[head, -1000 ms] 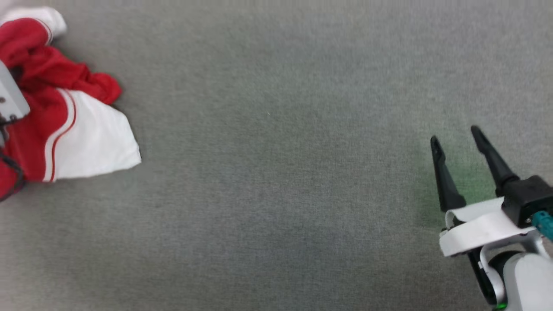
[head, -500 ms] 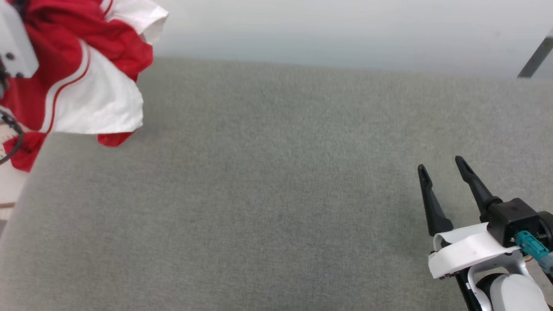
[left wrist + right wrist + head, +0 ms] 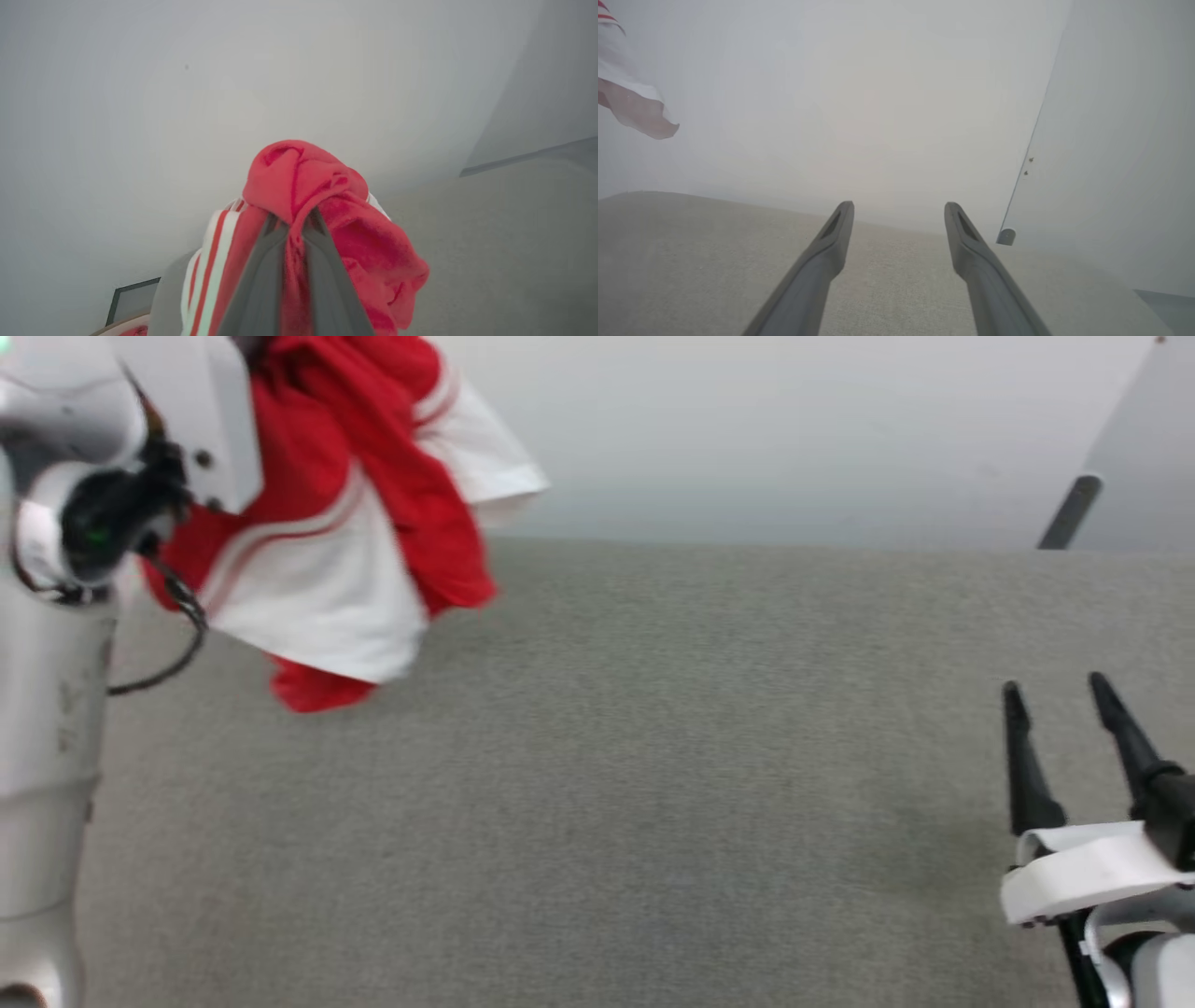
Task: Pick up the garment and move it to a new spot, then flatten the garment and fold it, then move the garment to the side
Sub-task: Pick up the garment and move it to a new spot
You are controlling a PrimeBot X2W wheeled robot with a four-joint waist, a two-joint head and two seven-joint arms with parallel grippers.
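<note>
The garment (image 3: pixel 345 523), red with white sleeves and red-and-white striped trim, hangs bunched in the air at the upper left of the head view, above the grey fabric surface (image 3: pixel 653 803). In the left wrist view my left gripper (image 3: pixel 293 223) is shut on a red fold of the garment (image 3: pixel 303 172), which drapes over both fingers. My left arm (image 3: pixel 56 616) rises along the left edge of the head view. My right gripper (image 3: pixel 1060 695) stands open at the lower right, well above the surface, with nothing between its fingers (image 3: pixel 831 242). A white sleeve edge of the garment (image 3: pixel 626 93) shows in the right wrist view.
The grey surface stretches wide between the two arms. Behind it stands a pale wall (image 3: pixel 794 429). A grey panel with a dark edge (image 3: pixel 1069 513) leans at the far right.
The garment has come up off the grey surface and now hangs from my left gripper, further right. The head camera has shifted, bringing the wall into view. My right gripper stays open.
</note>
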